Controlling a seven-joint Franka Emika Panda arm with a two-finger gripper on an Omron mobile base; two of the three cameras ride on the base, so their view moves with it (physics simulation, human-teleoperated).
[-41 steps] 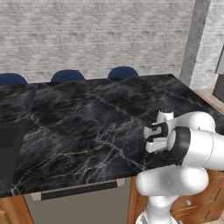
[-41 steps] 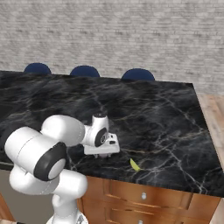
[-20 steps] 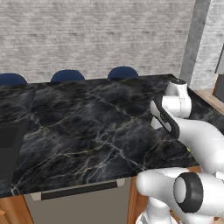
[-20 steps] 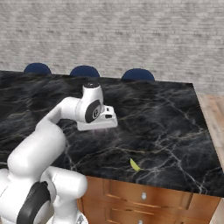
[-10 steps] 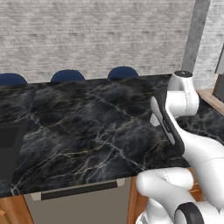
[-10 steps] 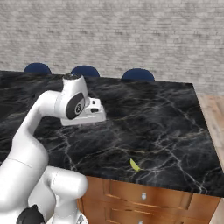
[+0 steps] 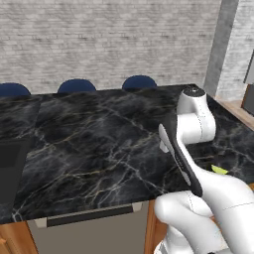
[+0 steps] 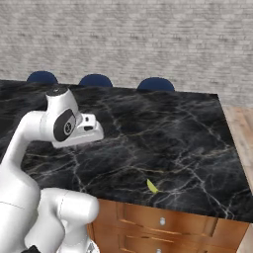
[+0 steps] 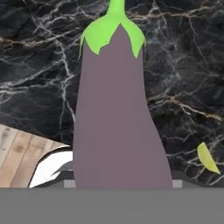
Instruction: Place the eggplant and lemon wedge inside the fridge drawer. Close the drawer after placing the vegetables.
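The dull purple oblong eggplant (image 9: pixel 120 118) w/ bright green stem cap is seen close-up in hand view, held up above the black white-veined marble table (image 8: pixel 163 133), running lengthwise away from the cam, stem end far; the fingers are hidden behind it, so the grip itself can't be told, though it seems pinched betw. them. The tiny yellow-green lemon wedge (image 8: pixel 152 186) is left lying on the table near its front edge, also seen at (image 7: pixel 219 169) and (image 9: pixel 207 157). Three blue chair backs (image 8: pixel 95 80) are lined up along the table's far side, before a grey brick wall (image 8: pixel 148 39).
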